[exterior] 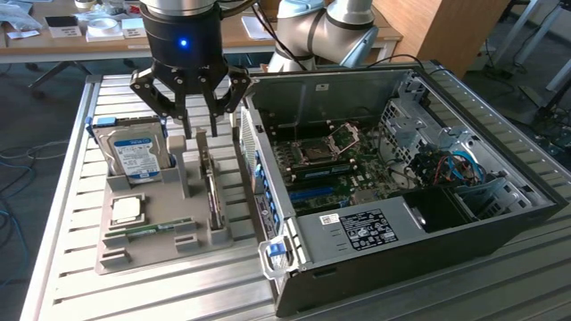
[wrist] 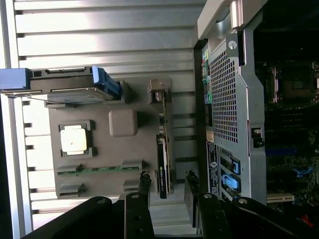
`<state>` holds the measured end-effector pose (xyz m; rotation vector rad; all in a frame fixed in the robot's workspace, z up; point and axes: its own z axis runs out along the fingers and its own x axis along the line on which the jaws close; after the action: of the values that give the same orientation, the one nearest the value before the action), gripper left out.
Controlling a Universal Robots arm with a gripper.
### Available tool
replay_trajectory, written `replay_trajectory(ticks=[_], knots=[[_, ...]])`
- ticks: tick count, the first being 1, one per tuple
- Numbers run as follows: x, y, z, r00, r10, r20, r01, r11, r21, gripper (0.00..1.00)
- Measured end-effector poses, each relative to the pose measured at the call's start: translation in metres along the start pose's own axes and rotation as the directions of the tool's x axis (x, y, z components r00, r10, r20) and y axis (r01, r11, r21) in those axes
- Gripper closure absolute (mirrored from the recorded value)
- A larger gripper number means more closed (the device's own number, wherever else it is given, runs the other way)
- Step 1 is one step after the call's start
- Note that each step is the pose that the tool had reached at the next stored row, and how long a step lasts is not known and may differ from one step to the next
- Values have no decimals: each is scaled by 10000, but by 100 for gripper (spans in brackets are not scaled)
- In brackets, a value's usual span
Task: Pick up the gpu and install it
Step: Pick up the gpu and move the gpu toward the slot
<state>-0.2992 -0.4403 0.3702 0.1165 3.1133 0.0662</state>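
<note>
gpu [exterior: 211, 194] on edge, lengthwise along tray [exterior: 152, 257]

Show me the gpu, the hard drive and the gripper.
gpu [exterior: 211, 194]: exterior view, top edge of the upright card.
hard drive [exterior: 136, 157]: exterior view, on its label.
gripper [exterior: 200, 130]: exterior view, midway between its fingertips.

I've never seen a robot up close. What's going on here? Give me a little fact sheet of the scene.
Gripper: open, just above the gpu, not gripping it
Gpu: standing on edge in the grey tray, not yet installed
Also in tray: hard drive, processor chip, memory stick
Computer case: open, lying on its side, to the exterior view's right of the tray
Surface: slatted metal table
</note>
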Motion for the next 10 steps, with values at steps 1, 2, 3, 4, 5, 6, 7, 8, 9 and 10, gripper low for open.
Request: replay_trajectory(ticks=[1, 2, 3, 4, 5, 6, 7, 8, 9, 10], knots=[[0, 0, 7, 10000, 0, 2, 0, 10000, -1, 58], [0, -1, 14, 10000, -1, 3, 1, 10000, 0, 58], [1, -1, 21, 10000, -1, 4, 1, 10000, 1, 58], [1, -1, 29, 10000, -1, 5, 1, 10000, 1, 58], [1, -2, 37, 10000, 0, 6, 0, 10000, 1, 58], [2, -2, 48, 10000, -1, 7, 1, 10000, 0, 58], [2, -3, 61, 10000, -1, 8, 1, 10000, 0, 58], [2, -4, 77, 10000, -1, 7, 1, 10000, 1, 58], [2, -4, 95, 10000, -1, 8, 1, 10000, 2, 58], [3, -5, 114, 10000, -1, 9, 1, 10000, 0, 58]])
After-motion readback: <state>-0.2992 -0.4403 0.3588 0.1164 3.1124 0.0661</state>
